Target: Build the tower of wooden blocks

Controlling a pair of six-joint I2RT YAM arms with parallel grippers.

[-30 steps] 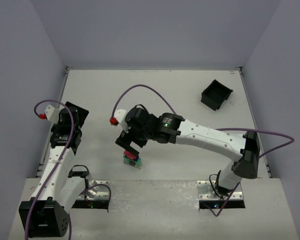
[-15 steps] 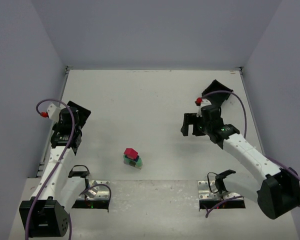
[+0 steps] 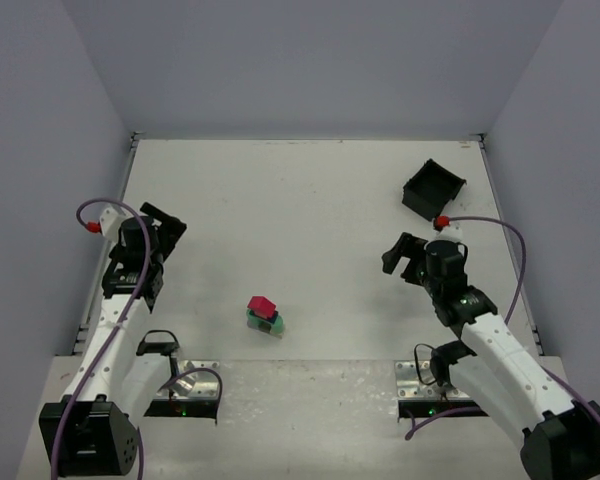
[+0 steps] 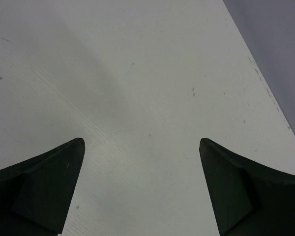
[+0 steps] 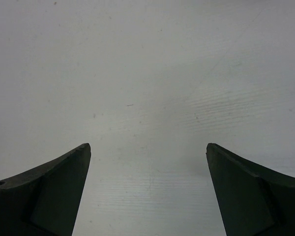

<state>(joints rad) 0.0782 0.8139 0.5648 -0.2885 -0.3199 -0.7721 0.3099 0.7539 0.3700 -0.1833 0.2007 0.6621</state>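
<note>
Looking from above, the tower (image 3: pixel 264 316) stands near the table's (image 3: pixel 310 190) front edge, red piece (image 3: pixel 262 305) topmost. It sits between and well apart from the left claw (image 3: pixel 166 222) and right claw (image 3: pixel 401 252), and a careless sweep by either arm could topple it. Both wrist views show each claw spread open over the table, holding nothing, and no writing is legible anywhere.
</note>
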